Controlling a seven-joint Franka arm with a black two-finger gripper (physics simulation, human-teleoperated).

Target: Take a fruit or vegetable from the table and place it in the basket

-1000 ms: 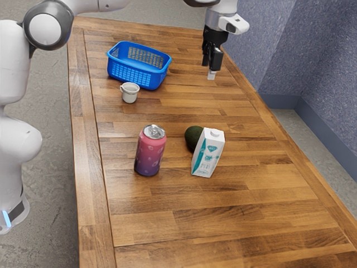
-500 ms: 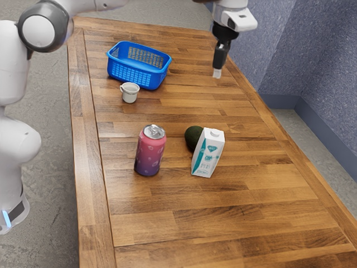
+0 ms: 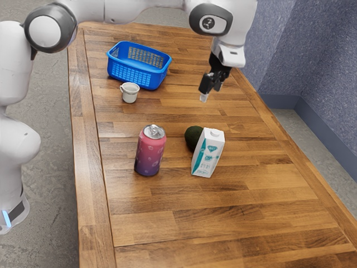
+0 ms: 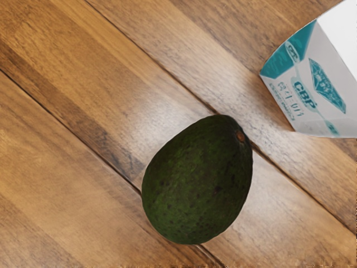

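Blue-grey speckled wall [image 3: 323,67] along the exterior view's right, grey floor [image 3: 47,178] at left, wood-plank table [image 3: 178,229] between. Gripper [image 3: 211,94] open, with a visible gap between fingers; exact width not readable at this angle. Holding nothing, touching nothing. Hanging above the table, tilted, tips pointing down and slightly toward the exterior view's left. Farther off than the avocado [image 3: 192,135] in that view, and well apart from the basket [image 3: 134,75].

Avocado on the table, near the middle, just beyond the carton [image 3: 207,156] and partly hidden by it. Can [image 3: 149,153] upright, left of the avocado and a bit nearer. Cup [image 3: 130,93] at far left, just on the near side of the blue basket. Arm [image 3: 117,10] reaching in across the far side from the left.

View differences: in the exterior view, avocado and carton overlapping; in the wrist view, strip of bare wood between them, so apart, no contact. Also from the wrist view: full avocado outline, dark green speckled skin, brown stem scar at the narrower end, on the side toward the carton. From the exterior view: basket, cup, can, and carton upright with cap on top.
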